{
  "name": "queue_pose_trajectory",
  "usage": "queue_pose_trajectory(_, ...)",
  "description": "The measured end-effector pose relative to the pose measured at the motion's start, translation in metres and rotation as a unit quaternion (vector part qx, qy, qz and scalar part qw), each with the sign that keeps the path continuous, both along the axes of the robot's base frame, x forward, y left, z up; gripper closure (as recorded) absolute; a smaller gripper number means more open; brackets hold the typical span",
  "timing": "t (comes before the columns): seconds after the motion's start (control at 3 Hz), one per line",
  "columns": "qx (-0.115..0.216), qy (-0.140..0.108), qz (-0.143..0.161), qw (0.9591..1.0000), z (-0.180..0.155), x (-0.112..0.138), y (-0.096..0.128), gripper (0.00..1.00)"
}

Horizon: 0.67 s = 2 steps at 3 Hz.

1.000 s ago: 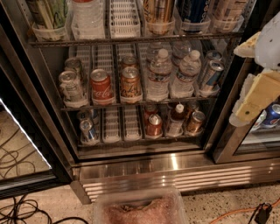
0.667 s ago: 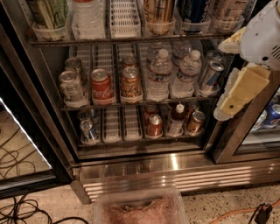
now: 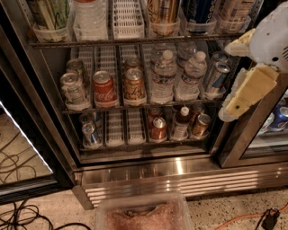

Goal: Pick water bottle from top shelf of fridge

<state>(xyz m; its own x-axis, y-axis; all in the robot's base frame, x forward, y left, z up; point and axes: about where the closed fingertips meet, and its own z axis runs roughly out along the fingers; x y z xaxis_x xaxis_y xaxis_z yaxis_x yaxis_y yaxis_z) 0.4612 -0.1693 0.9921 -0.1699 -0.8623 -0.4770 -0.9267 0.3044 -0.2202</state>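
The fridge (image 3: 148,168) is brushed stainless steel with a louvred base; its racks are dark wire fitted with white slotted plastic lanes; the top shelf (image 3: 135,41) runs across the upper edge behind a metal front rail. The water bottle (image 3: 90,20) stands on that shelf in the second lane from the left; it is clear ribbed plastic, upright, long axis vertical; its upper part is cut off by the top edge, so cap and label are hidden. A white slotted lane (image 3: 127,18) lies just to its right, then come tall cans (image 3: 163,13). One rack down stand a red cola can (image 3: 103,87) and two white-capped clear bottles (image 3: 164,76). My claw (image 3: 235,77) hangs at the right edge, before the fridge's right post, level with the middle rack and well apart from the water bottle; my white arm (image 3: 272,38) comes in from the upper right, angled down and leftward; my cream, slab-like fingers (image 3: 249,92) are spread wide, holding nothing.
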Motion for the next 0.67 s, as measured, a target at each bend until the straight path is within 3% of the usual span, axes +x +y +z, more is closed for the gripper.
queue_pose_trajectory(0.33,0.066,-0.011,0.013,0.9977,0.007,0.020,0.025,0.00)
queue_pose_trajectory(0.67,0.135,-0.029,0.020,0.9903,0.019,0.046,0.057,0.00)
